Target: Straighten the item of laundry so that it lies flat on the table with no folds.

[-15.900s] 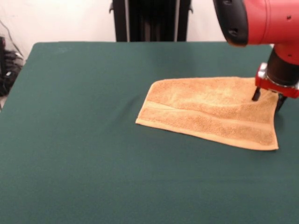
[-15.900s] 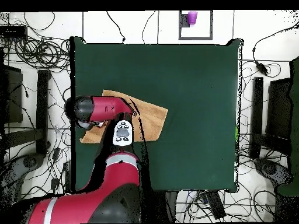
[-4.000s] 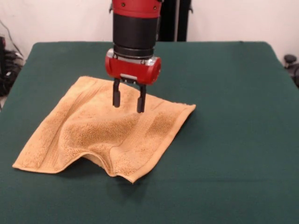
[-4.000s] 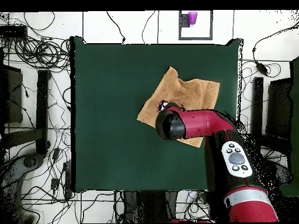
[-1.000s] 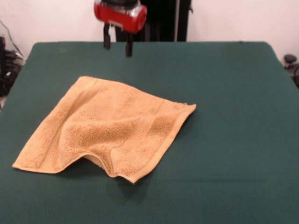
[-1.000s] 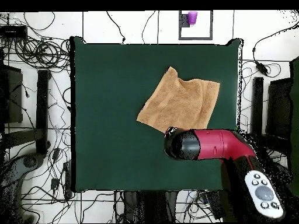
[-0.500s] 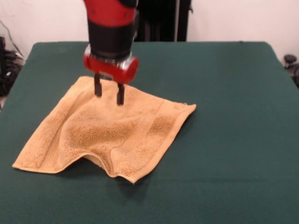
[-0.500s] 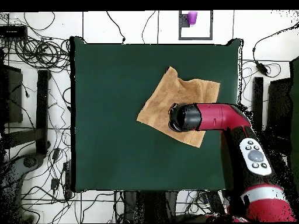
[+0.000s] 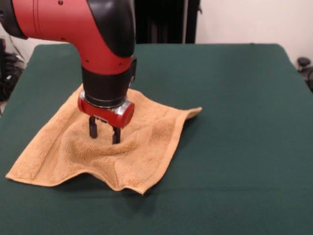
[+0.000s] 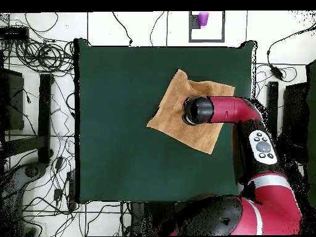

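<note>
Orange-tan towel (image 9: 122, 142) lay spread on the dark green table (image 9: 234, 98), left of centre in the front view, unfolded but not flat. Was rumpled: a raised ridge ran across its middle, the near edge lifted in a wave with a shadowed hollow under it, and the near corner curled up off the felt. Right-hand corner pointed out toward the table's middle and looked slightly raised. Left corner lay low, close to the table's left edge. Smoother, paler band ran along the right-hand side, another faintly visible along the left.

Red and black arm (image 9: 73, 29) came down from the upper left over the towel. Gripper (image 9: 102, 133) stood upright over the towel's middle, its two dark fingers (image 9: 92, 128) apart by a narrow gap, tips down at the pile on the ridge. Seemed to press into the cloth, though actual contact could not be judged from this angle; no fold seen pinched between the tips.

Seen from overhead, towel (image 10: 185, 114) sat as a tilted square right of the table's (image 10: 117, 123) centre, one corner toward the top edge, all of it within the felt. Arm (image 10: 231, 111) reached in from the right, its dark round end covering the towel's middle; gripper itself hidden beneath. Cables lay on the floor around the table, and a purple cup (image 10: 202, 18) stood beyond its top edge.
</note>
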